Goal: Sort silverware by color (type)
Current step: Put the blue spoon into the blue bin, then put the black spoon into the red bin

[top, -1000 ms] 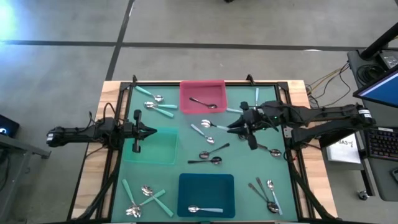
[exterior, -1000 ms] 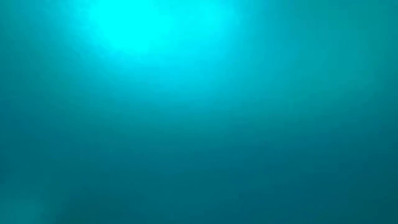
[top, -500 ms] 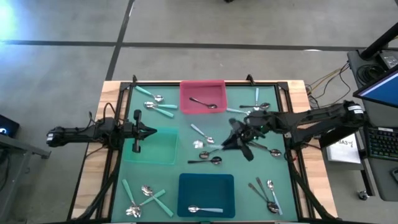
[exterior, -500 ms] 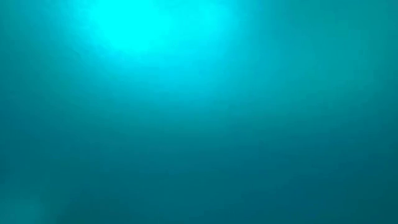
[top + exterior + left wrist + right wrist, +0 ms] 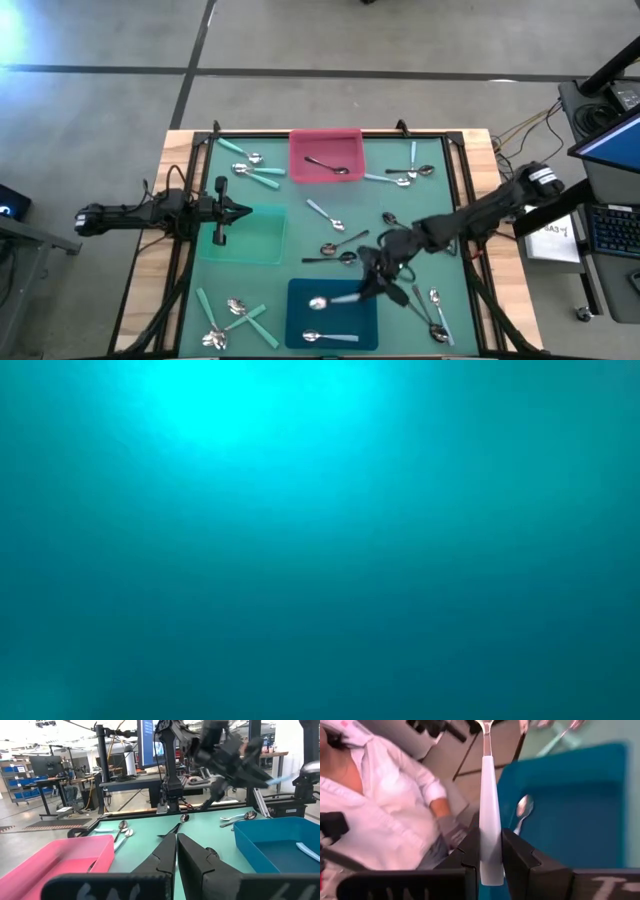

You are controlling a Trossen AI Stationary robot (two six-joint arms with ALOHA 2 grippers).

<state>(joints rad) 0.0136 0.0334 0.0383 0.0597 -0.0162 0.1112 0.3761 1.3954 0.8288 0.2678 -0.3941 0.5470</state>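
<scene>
The right gripper (image 5: 372, 280) hangs over the near-right part of the desk (image 5: 270, 270), at the right edge of the blue tray (image 5: 296, 312). Its fingers (image 5: 517, 852) are clamped on the handle of a pale blue spoon (image 5: 336, 299), whose shiny bowl reaches out over the tray. In the right wrist view the handle stands straight up between the two pads, gripped close to its end, so most of the spoon's length is unsupported. One pale blue spoon (image 5: 330, 337) already lies in the tray along its near side.

The step in hand appears to be setting this spoon down in the blue tray, which matches its handle colour. To do it well, the gripper should carry the spoon a little further in, so that the handle as well as the bowl is inside the rim, then lower it until the spoon is close to the tray floor before letting go. Released from high up, a light spoon held by its tip could bounce or slide over the low wall. It is also better placed beside the spoon already there, not on top of it.

The left gripper (image 5: 238, 210) waits at the far edge of the green tray (image 5: 262, 242), its fingers (image 5: 162, 857) pressed together and holding nothing. More spoons lie scattered on the desk, so much sorting remains.
</scene>
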